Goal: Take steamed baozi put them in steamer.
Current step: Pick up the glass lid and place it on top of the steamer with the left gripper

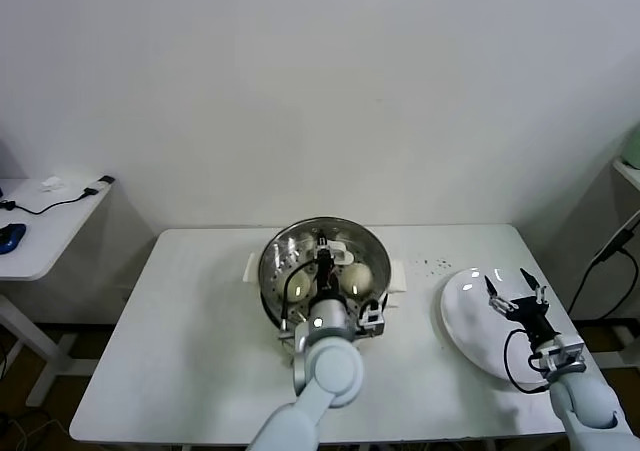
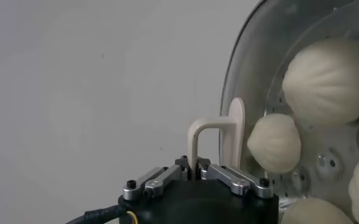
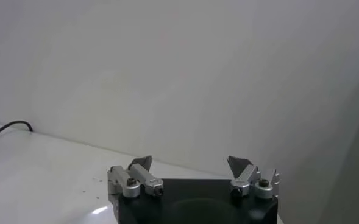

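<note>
At frame centre in the head view, the steamer (image 1: 275,261) sits on the white table (image 1: 190,341), and my left gripper (image 1: 325,263) hangs over its basket with jaws closed on a white handle. The left wrist view shows four steamed baozi (image 2: 331,82) lying on the perforated floor, two whole and two cut by the frame edge; the head view shows only two, the arm hiding the rest. At lower right, the right gripper (image 1: 516,297) hovers over the white plate (image 1: 470,331), jaws spread wide and empty; I see no bun on that plate.

Handling judgement: the buns look light, soft and easily dented, with pleats likely to tear. I would pinch low on the smooth flanks, gently, never at the crown.

Count: four buns, one steamer, one plate.
</note>
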{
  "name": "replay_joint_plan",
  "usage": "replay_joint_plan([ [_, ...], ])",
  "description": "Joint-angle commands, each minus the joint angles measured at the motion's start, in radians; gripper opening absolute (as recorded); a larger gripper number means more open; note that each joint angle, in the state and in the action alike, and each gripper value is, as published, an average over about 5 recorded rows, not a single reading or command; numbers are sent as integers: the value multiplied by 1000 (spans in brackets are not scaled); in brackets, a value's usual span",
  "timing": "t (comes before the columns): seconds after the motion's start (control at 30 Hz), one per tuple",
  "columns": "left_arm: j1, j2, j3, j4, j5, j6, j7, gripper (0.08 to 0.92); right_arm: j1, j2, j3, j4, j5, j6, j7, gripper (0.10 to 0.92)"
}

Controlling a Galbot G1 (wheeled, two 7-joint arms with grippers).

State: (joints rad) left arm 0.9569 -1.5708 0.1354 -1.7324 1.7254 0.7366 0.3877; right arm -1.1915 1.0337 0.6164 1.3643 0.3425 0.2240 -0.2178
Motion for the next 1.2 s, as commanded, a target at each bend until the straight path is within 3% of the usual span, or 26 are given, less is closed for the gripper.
replay_joint_plan([
  [0.03,0,1,0,11,-4,48,-18,150,-2,3,3,-1,-2,2,-1,823],
  [0.5,1,8,0,33,-11,40,-52,150,-4,17,7,-2,-13,5,-4,823],
  [0.9,9,13,4,0,-23,32,-22,156,-4,20,11,-4,-19,6,-7,823],
  [1.2,35,66,18,-118,-27,32,25,405,-1,20,16,-11,-19,5,-10,823],
])
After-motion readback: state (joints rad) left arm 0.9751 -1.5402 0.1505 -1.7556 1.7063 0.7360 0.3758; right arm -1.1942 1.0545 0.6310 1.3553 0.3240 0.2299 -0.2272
